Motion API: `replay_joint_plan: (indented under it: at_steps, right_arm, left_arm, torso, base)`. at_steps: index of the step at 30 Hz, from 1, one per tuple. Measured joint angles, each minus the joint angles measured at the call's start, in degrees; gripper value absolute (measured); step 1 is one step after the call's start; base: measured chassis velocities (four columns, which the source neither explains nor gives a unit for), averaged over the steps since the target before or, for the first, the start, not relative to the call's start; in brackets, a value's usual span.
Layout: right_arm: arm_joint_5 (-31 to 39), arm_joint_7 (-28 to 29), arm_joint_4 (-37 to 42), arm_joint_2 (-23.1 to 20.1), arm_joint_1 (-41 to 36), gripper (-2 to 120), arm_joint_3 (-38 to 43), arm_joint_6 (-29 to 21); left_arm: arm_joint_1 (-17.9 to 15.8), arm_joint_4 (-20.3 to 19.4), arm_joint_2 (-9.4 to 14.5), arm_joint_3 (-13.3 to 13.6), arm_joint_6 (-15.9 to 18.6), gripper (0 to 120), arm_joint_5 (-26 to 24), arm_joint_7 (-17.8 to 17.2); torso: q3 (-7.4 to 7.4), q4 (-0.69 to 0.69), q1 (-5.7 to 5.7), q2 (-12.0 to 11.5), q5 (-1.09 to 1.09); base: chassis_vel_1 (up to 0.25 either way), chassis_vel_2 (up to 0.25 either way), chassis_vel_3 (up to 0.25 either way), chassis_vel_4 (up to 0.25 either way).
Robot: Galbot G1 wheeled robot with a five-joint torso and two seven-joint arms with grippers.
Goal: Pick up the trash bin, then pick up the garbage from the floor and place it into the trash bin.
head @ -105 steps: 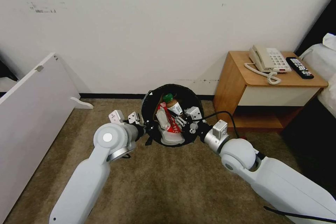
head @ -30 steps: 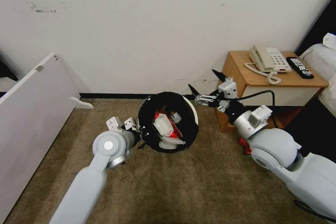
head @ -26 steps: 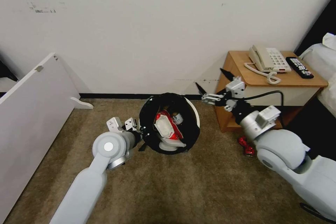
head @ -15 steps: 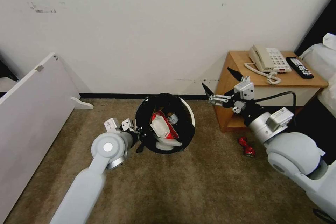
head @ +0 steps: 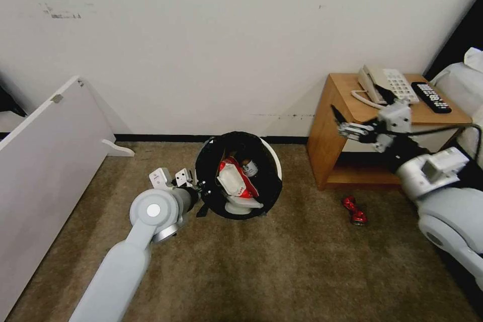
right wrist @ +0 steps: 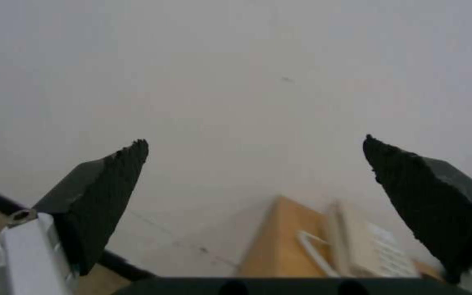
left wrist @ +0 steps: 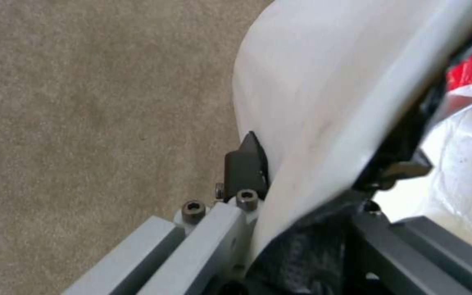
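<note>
The trash bin [head: 271,158], white with a black liner, hangs tilted above the carpet with its mouth toward me. My left gripper [head: 201,193] is shut on its near-left rim; in the left wrist view the fingers [left wrist: 247,159] clamp the white wall [left wrist: 312,102]. Garbage inside includes a red-white packet [head: 234,181], a small bottle [head: 248,166] and a white slipper [head: 242,205]. A crushed red can [head: 354,210] lies on the carpet to the right. My right gripper [head: 359,105] is open and empty, raised in front of the nightstand, and points at the wall [right wrist: 255,147].
A wooden nightstand [head: 327,146] stands at the right against the wall, with a phone [head: 397,80] and a remote [head: 430,96] on top. A white board [head: 45,161] leans at the left. A bed edge [head: 468,80] lies far right. Open carpet spreads in front.
My right gripper left the bin's mouth, empty, and swung right and upward to the nightstand. The bin tipped further toward me and shifted slightly left. The red can came into view.
</note>
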Motion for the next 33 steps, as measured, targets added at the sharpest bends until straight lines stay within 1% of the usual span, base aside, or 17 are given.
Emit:
replay_joint_plan:
  at_steps: [1,3,4,7,8,10,11,14,15,17,21,23,27,29,30,32,33]
  right_arm:
    - [0.0,0.0,0.0,0.0,0.0,100,0.0,0.0]
    - [-2.1,-1.0,0.8,3.0,-5.2,100,6.4,0.1]
    - [-2.1,-1.0,0.8,3.0,-5.2,100,6.4,0.1]
    - [-4.5,-2.8,1.9,7.6,-10.1,100,11.5,0.7]
    - [-4.5,-2.8,1.9,7.6,-10.1,100,11.5,0.7]
    - [-6.4,-4.2,2.7,11.1,-13.0,100,14.1,1.2]
    - [-6.4,-4.2,2.7,11.1,-13.0,100,14.1,1.2]
    - [-10.7,-6.9,3.7,15.7,-16.8,100,17.7,3.0]
    - [-10.7,-6.9,3.7,15.7,-16.8,100,17.7,3.0]
    - [-13.0,-8.9,4.2,18.5,-18.7,100,20.1,4.6]
    - [-14.7,-10.2,4.6,20.7,-19.9,100,21.9,6.2]
    - [-16.8,-11.4,4.7,22.8,-20.3,100,23.1,7.4]
    - [-18.1,-12.0,5.1,25.1,-20.7,100,23.7,7.9]
    - [-20.6,-12.8,5.2,29.5,-20.9,100,24.3,9.2]
    - [-20.6,-12.8,5.2,29.5,-20.9,100,24.3,9.2]
    - [-22.5,-13.5,4.9,33.2,-20.9,100,24.8,10.5]
    - [-22.5,-13.5,4.9,33.2,-20.9,100,24.8,10.5]
  left_arm:
    - [0.0,0.0,0.0,0.0,0.0,0,0.0,0.0]
    - [0.2,-1.0,0.8,0.4,0.4,0,0.0,0.7]
    - [0.2,-1.0,0.8,0.4,0.4,0,0.0,0.7]
    - [0.4,-1.9,1.5,0.7,0.7,0,0.0,1.2]
    - [0.4,-1.9,1.5,0.7,0.7,0,0.0,1.2]
    - [0.4,-2.6,1.7,0.9,0.7,0,0.0,1.3]
    - [0.4,-2.6,1.7,0.9,0.7,0,0.0,1.3]
    - [0.1,-3.8,1.8,1.4,0.8,0,-0.1,1.2]
    - [0.1,-3.8,1.8,1.4,0.8,0,-0.1,1.2]
    - [-0.1,-4.6,1.8,1.6,0.8,0,-0.2,1.2]
    - [-0.2,-5.5,2.0,1.7,0.8,0,-0.4,1.0]
    - [-0.4,-6.3,2.4,1.6,0.8,0,-0.6,0.9]
    - [-0.5,-7.0,2.7,1.4,0.9,0,-0.8,0.9]
    - [-0.9,-7.6,2.9,1.2,0.9,0,-0.8,0.8]
    - [-0.9,-7.6,2.9,1.2,0.9,0,-0.8,0.8]
    - [-0.9,-7.9,2.9,1.2,0.9,0,-0.7,0.8]
    - [-0.9,-7.9,2.9,1.2,0.9,0,-0.7,0.8]
  torso:
    - [0.00,0.00,0.00,0.0,0.00]
    - [0.00,0.02,0.00,0.0,-0.02]
    - [0.00,0.02,0.00,0.0,-0.02]
    - [-0.01,0.01,0.00,0.0,-0.01]
    - [-0.01,0.01,0.00,0.0,-0.01]
    - [-0.01,0.02,0.00,0.0,-0.01]
    - [-0.01,0.02,0.00,0.0,-0.01]
    - [-0.01,0.01,0.00,0.0,-0.02]
    - [-0.01,0.01,0.00,0.0,-0.02]
    - [-0.01,0.00,0.00,0.0,-0.01]
    - [-0.01,0.01,0.00,0.0,-0.02]
    - [-0.01,0.02,0.00,0.0,-0.02]
    - [-0.01,0.02,0.00,0.0,-0.02]
    - [-0.01,0.02,0.00,0.0,-0.01]
    - [-0.01,0.02,0.00,0.0,-0.01]
    - [-0.01,0.01,0.00,0.0,-0.02]
    - [-0.01,0.01,0.00,0.0,-0.02]
  base:
    - [0.000,0.000,0.000,0.000]
    - [0.000,0.000,0.000,0.000]
    - [0.000,0.000,0.000,0.000]
    - [0.000,0.000,0.000,0.000]
    - [0.000,0.000,0.000,0.000]
    - [0.000,0.000,0.000,0.000]
    - [0.000,0.000,0.000,0.000]
    - [0.000,0.000,0.000,0.000]
    - [0.000,0.000,0.000,0.000]
    - [0.000,0.000,0.000,0.000]
    - [0.000,0.000,0.000,0.000]
    - [0.000,0.000,0.000,0.000]
    - [0.000,0.000,0.000,0.000]
    - [0.000,0.000,0.000,0.000]
    - [0.000,0.000,0.000,0.000]
    - [0.000,0.000,0.000,0.000]
    - [0.000,0.000,0.000,0.000]
